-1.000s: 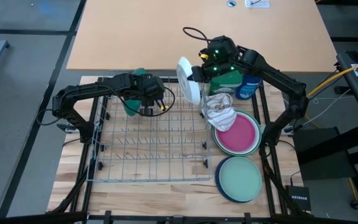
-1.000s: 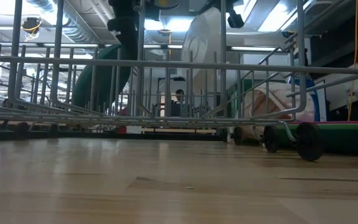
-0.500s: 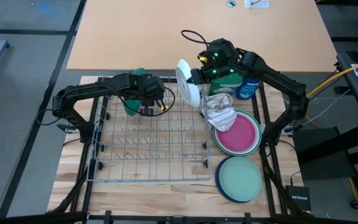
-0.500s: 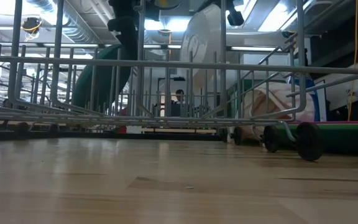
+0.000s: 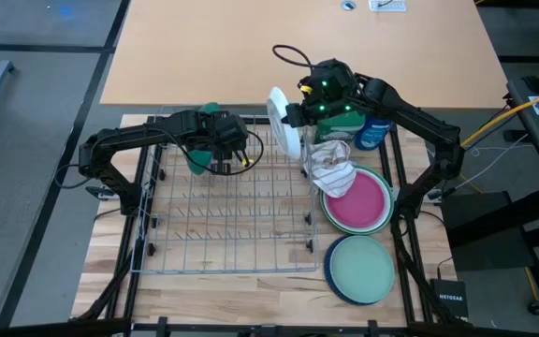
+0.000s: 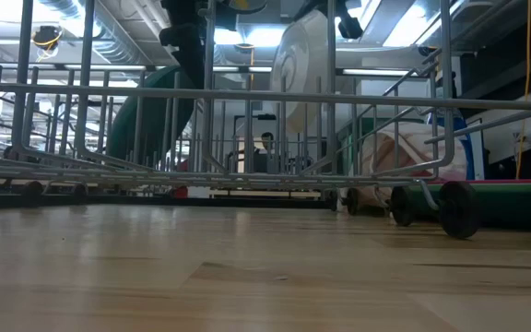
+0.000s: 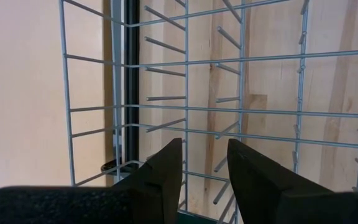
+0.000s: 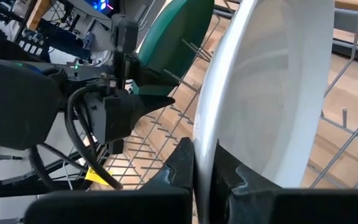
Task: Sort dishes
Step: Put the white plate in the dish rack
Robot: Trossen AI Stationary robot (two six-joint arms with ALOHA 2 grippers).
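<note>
right jaws [image 8: 202, 163] pinch the white plate [image 5: 283, 122] upright over the rack [image 5: 223, 225]; left jaws [image 7: 202, 163] are empty, the dark green plate [image 6: 150, 115] stands in the rack. the white plate's rim could snag a tine and slip.

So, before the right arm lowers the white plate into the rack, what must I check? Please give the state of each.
1. Right gripper pinches the white plate by its rim: ok.
2. Plate stands on edge, ready for the tines: ok.
3. Plate is over the rack, at its far right corner: ok.
4. Slot under the plate is free: cannot tell.
5. Dark green plate stands in the rack apart from the white one: ok.
6. Cloth is outside the rack: ok.
</note>
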